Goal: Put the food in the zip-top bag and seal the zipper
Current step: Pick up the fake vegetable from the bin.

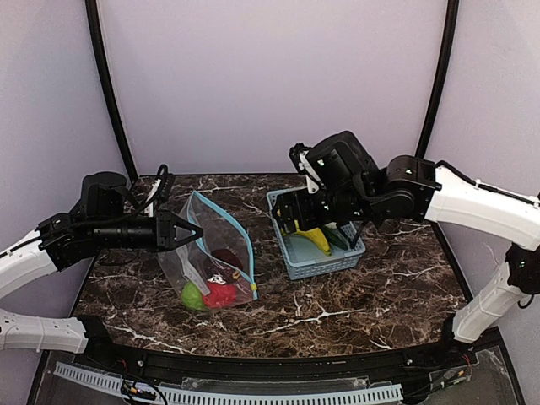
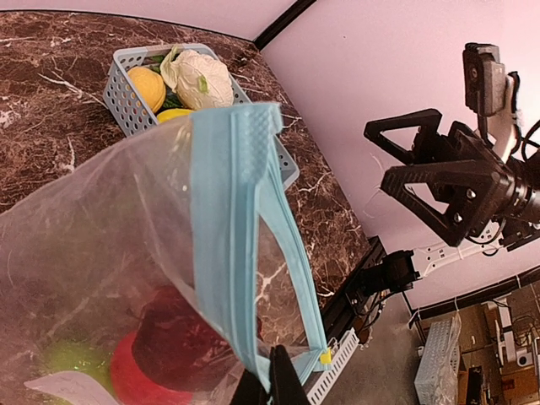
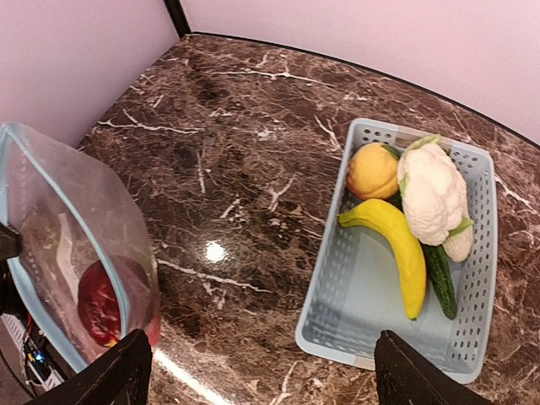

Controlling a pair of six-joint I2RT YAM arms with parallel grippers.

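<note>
The clear zip-top bag [image 1: 211,253] stands open on the table, with its teal zipper [image 2: 232,211] gaping. Inside lie a green apple [image 1: 192,295], a red apple [image 1: 221,294] and a dark red apple [image 3: 105,299]. My left gripper [image 2: 274,380] is shut on the bag's mouth edge at the zipper and holds it up. My right gripper [image 3: 266,380] is open and empty, hovering above the near left edge of the light blue basket [image 3: 337,337]. The basket holds an orange [image 3: 372,170], a cauliflower [image 3: 432,194], a banana [image 3: 396,245] and a cucumber [image 3: 440,278].
The basket [image 1: 314,263] sits right of the bag on the dark marble table [image 1: 354,295]. Pale walls close in the back and sides. A yellow slider [image 2: 325,356] sits at the zipper's near end.
</note>
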